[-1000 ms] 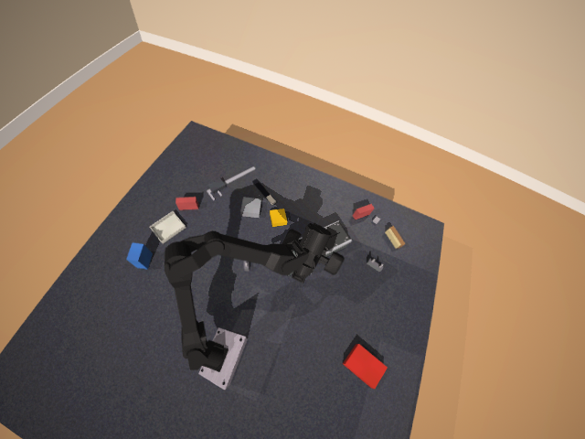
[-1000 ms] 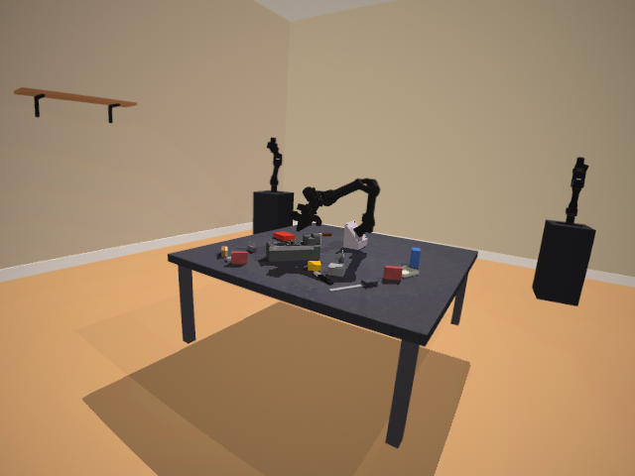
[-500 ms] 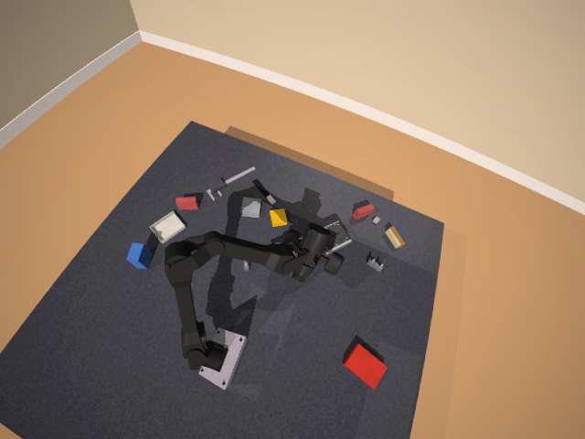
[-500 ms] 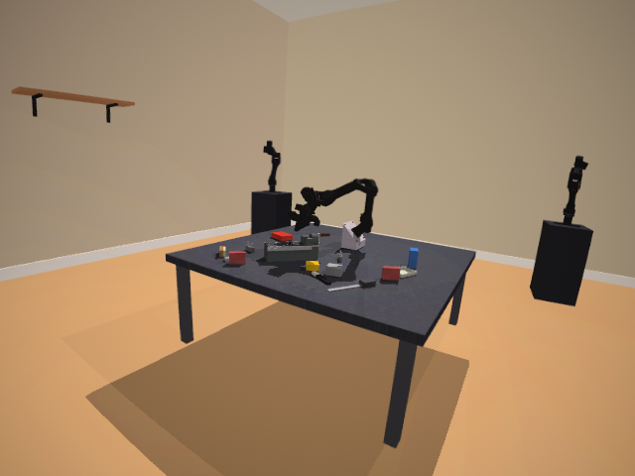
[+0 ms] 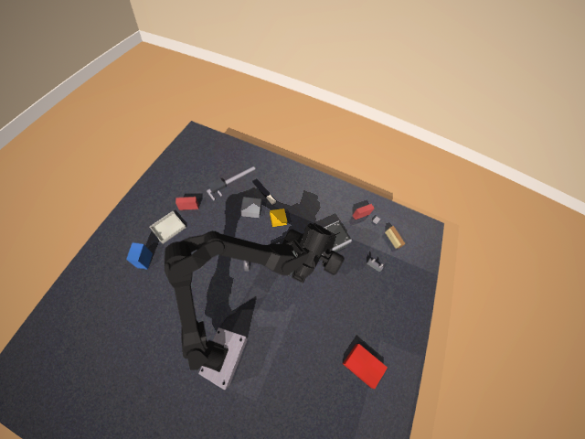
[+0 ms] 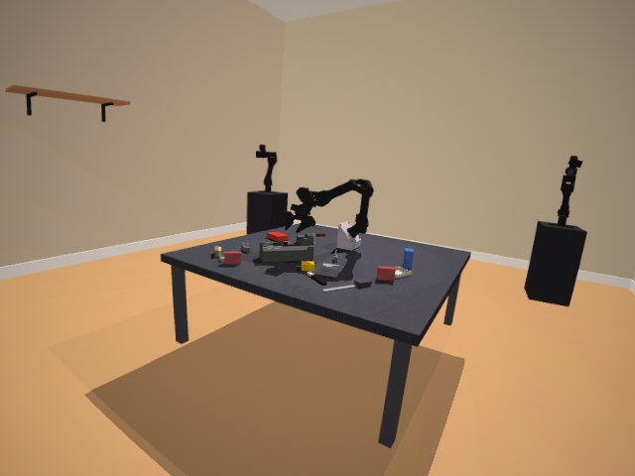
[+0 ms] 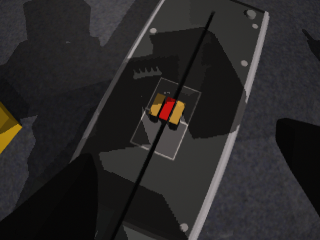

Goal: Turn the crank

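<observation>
The machine is a long dark grey box (image 5: 344,241) (image 6: 287,253) (image 7: 205,172) with pale edges and a dark slot along its top. In the wrist view the slide's red pointer (image 7: 167,108) sits between the left brass mark (image 7: 157,105) and the right brass mark (image 7: 177,113), and looks level with both. A reddish-brown bar (image 6: 320,235) beside the machine's raised block may be the crank handle; the crank is out of the wrist view and hidden by the arm from above. My gripper (image 6: 294,229) (image 7: 189,147) is open and empty above the machine, its fingers wide apart.
A yellow block (image 5: 279,218) (image 6: 308,266) (image 7: 7,127) and a grey block (image 5: 250,208) (image 6: 329,269) lie near the machine. A bright red block (image 5: 365,366) (image 6: 277,236), a blue block (image 5: 136,255) (image 6: 408,257) and a whitish tray (image 5: 167,227) stand farther off.
</observation>
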Robot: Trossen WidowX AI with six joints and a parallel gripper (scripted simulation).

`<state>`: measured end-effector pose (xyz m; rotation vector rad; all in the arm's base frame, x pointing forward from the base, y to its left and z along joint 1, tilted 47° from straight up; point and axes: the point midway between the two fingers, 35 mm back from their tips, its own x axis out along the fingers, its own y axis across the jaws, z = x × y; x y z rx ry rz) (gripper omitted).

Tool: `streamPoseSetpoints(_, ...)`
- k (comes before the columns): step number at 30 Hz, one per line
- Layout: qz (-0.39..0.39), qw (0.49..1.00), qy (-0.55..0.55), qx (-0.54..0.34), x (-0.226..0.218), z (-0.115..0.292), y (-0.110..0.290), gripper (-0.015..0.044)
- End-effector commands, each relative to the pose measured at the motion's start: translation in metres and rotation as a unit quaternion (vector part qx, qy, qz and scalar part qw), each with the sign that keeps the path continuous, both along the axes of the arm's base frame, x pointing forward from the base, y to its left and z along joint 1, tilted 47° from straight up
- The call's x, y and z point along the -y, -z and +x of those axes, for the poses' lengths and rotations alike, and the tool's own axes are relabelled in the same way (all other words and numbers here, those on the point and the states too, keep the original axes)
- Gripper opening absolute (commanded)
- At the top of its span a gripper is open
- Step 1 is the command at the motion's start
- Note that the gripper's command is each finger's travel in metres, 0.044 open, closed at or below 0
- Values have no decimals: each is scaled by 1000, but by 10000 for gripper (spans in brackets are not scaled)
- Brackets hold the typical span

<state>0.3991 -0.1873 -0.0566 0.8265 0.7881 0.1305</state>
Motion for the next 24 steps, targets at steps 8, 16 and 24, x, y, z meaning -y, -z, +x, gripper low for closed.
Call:
streamPoseSetpoints(8,0,1000,0,0,0,0,0,256)
streamPoseSetpoints(16,0,1000,0,0,0,0,0,46)
streamPoseSetpoints(24,0,1000,0,0,0,0,0,0)
